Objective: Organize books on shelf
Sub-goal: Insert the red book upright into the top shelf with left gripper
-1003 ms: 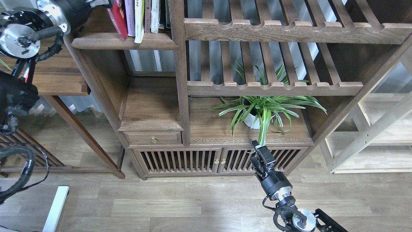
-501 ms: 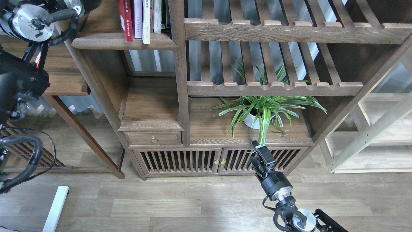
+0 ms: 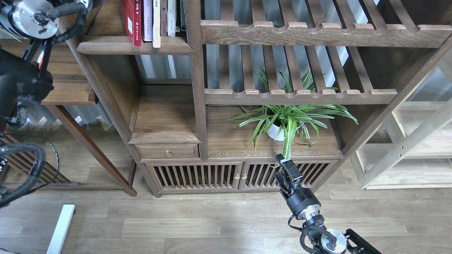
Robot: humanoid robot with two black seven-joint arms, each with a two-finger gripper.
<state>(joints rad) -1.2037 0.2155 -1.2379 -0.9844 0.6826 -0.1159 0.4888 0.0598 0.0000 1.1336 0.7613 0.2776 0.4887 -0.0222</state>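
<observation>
The books stand upright in a row at the right end of the dark-brown shelf point(image 3: 106, 46), at the top left. The thick red book point(image 3: 131, 19) is leftmost, with the pale lavender book point(image 3: 147, 19) next to it. A book with a pale yellow-white spine point(image 3: 156, 23) follows, then further books point(image 3: 171, 17) against the upright post. My left arm point(image 3: 31, 16) rises past the top left edge and its gripper is out of view. My right gripper point(image 3: 285, 165) hangs low in front of the cabinet doors, far from the books. It is dark and its fingers are open.
A potted spider plant point(image 3: 286, 121) sits on the cabinet top under the slatted racks point(image 3: 300, 96). A small drawer point(image 3: 167, 151) and slatted cabinet doors point(image 3: 219, 174) lie below. A light wooden frame point(image 3: 406, 144) stands at the right and a dark side table point(image 3: 70, 95) at the left.
The books went from leaning left to standing upright. My left arm moved up and right, and its end left the view. The right arm stayed still.
</observation>
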